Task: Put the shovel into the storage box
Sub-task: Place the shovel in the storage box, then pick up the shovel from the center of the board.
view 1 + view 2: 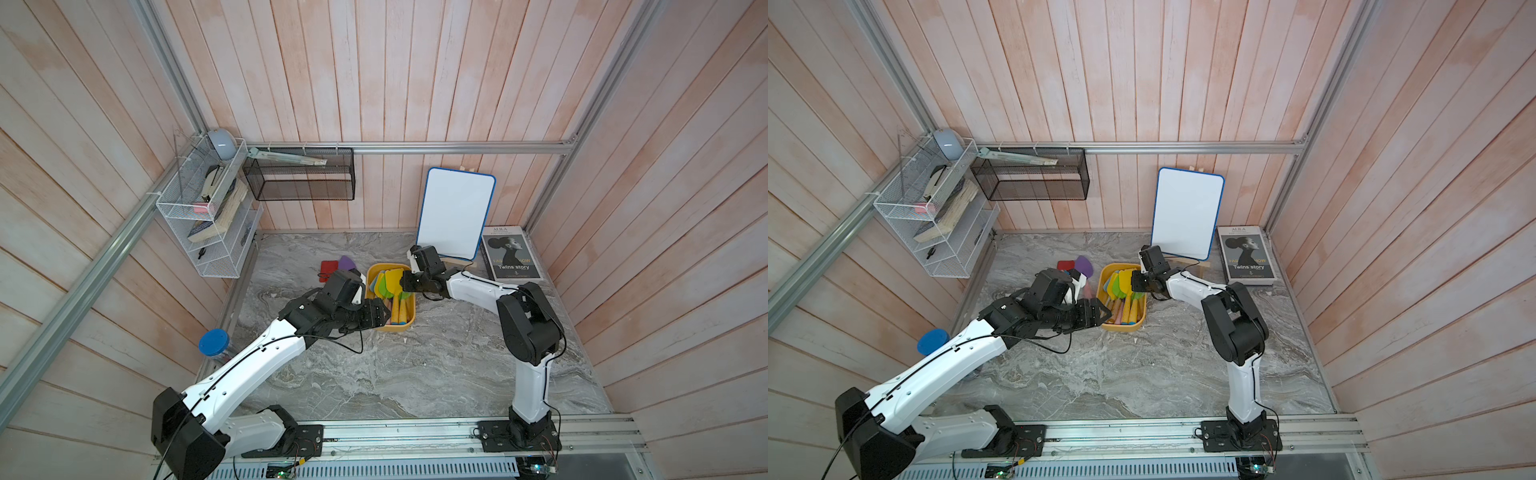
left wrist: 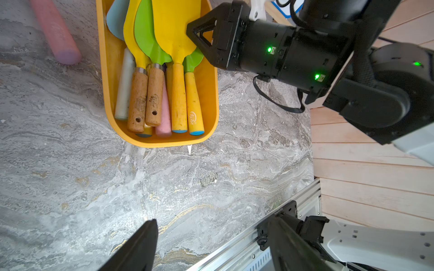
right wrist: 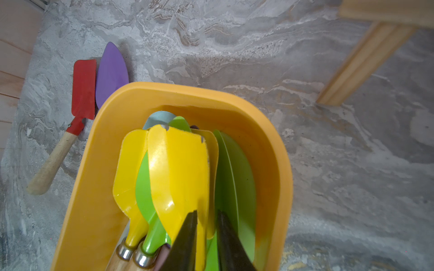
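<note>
Release step, likely: right pincer (image 3: 206, 212) slightly apart astride yellow shovel (image 3: 178, 169) inside storage box (image 3: 281, 164); left pincer (image 2: 213, 219) apart (empty). Next: withdraw upward.

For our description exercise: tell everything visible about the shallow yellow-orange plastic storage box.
The shallow yellow-orange plastic storage box, rectangular with rounded corners and a rolled rim, sits level on the grey marbled table. Yellow, green and pale-blue bladed shovels lie stacked inside, handles all at one end. A purple-bladed shovel lies beside it.
</note>
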Motion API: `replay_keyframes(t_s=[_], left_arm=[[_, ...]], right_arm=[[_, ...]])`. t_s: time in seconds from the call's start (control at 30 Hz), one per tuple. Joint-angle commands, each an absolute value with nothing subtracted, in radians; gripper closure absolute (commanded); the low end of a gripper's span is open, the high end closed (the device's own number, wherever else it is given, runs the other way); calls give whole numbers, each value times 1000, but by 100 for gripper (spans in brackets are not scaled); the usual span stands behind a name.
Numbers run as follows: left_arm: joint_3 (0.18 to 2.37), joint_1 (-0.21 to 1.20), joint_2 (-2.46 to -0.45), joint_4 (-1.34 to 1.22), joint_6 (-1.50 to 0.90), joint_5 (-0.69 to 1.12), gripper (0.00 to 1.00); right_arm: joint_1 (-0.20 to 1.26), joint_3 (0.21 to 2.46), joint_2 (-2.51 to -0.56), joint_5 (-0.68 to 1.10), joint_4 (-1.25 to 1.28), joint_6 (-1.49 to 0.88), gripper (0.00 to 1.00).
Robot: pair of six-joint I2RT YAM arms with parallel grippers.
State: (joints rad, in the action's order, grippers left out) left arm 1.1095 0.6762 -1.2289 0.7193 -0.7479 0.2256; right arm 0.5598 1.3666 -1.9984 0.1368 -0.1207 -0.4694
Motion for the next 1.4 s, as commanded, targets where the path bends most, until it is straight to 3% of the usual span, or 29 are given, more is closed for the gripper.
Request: replay_keyframes(t_s=[0.0, 0.63, 1.37], left_arm=[[1107, 666, -1247, 749, -759, 195, 21], [1199, 431, -1509, 785, -689, 172, 21], [1696, 297, -2111, 922, -534, 145, 25]], right_arm=[[555, 1364, -1997, 118, -154, -456, 78], [561, 1326, -1811, 52, -284, -429, 73], [610, 1166, -1579, 65, -310, -448, 74]])
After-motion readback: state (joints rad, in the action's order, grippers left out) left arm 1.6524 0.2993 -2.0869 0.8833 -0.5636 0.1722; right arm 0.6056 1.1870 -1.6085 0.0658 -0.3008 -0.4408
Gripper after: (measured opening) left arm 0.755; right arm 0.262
